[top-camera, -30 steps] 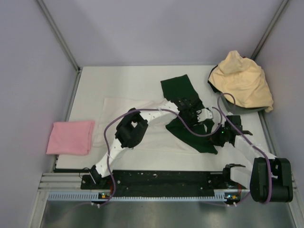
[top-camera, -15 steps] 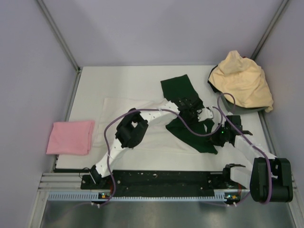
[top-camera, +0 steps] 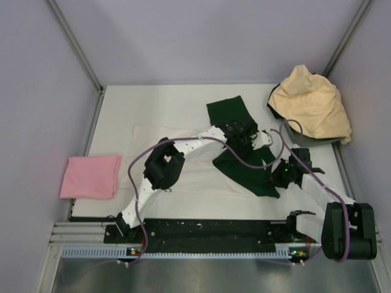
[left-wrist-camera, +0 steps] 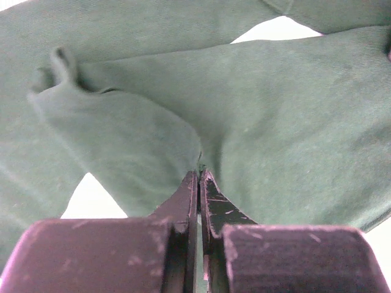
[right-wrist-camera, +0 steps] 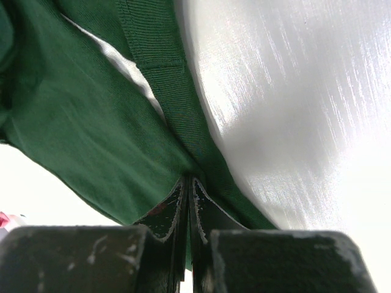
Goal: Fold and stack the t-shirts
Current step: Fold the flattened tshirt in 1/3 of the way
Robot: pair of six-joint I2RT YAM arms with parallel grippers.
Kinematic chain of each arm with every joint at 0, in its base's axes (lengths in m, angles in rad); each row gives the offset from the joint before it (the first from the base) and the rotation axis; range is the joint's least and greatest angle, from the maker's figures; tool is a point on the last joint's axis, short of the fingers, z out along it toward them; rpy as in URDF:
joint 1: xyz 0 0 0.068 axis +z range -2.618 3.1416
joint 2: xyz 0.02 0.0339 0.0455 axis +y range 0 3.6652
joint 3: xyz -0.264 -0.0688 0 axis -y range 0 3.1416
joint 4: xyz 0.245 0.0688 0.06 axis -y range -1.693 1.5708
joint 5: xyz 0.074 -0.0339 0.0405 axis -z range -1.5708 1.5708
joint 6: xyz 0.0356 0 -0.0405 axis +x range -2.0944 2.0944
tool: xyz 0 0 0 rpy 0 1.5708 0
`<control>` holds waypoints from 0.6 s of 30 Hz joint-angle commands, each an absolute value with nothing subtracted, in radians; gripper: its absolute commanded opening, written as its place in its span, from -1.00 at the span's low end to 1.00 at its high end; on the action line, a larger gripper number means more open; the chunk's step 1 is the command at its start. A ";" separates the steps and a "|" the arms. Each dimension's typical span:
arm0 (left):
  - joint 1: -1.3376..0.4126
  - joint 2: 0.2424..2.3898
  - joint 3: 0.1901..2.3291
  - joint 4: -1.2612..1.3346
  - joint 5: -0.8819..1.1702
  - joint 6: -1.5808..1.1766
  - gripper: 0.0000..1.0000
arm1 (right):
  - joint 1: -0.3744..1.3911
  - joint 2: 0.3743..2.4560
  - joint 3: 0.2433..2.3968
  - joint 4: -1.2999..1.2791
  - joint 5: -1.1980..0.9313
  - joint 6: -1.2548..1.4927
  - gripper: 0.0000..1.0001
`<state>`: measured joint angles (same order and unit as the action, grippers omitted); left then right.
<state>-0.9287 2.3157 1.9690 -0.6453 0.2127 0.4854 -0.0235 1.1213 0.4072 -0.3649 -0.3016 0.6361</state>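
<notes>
Pinching with the left gripper [left-wrist-camera: 199,174], tips pressed together on a puckered fold of the dark green tee [left-wrist-camera: 275,116]. Same at the right gripper [right-wrist-camera: 188,183]: closed tight on the ribbed edge band of that tee, low by the table [top-camera: 153,104]. Gripping at 2 points, probably to lift and spread the cloth flat rather than drag 1 corner and bunch it.

From above: holding the green tee mid-table, right of centre, crumpled into 2 dark lobes with both wrists across it. Seemingly lying partly over a pale white cloth [top-camera: 153,140] spread flat beneath; no print readable on it from here.

Further out, 1 pink tee [top-camera: 91,176] folded into a neat rectangle at the left edge, likely kept as the base of the stack, well apart from the work. At the far right corner, the yellow-tan tee [top-camera: 311,104] heaped loose over a dark bin [top-camera: 317,140], apparently waiting its turn.

Judging by this: 1 tee done, green one in hand, early in the task. Next, calls for keeping the right hold low while the left pulls the cloth to spread it; risks a thin pinch slipping.
</notes>
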 commanded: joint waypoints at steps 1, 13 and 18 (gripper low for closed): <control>-0.876 2.227 1.965 -0.641 0.222 0.453 -1.00 | -0.032 1.141 0.390 -0.402 -0.242 0.615 -1.00; -0.715 2.237 1.921 -0.557 0.072 0.292 -1.00 | -0.034 1.141 0.393 -0.403 -0.241 0.615 -1.00; -0.667 2.241 1.890 -0.538 0.049 0.259 -1.00 | -0.034 1.144 0.393 -0.405 -0.241 0.614 -1.00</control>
<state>-0.6971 2.2864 1.9106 -0.5819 0.0921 0.3210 -0.0246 1.1213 0.4072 -0.3649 -0.3019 0.6369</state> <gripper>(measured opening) 0.012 0.003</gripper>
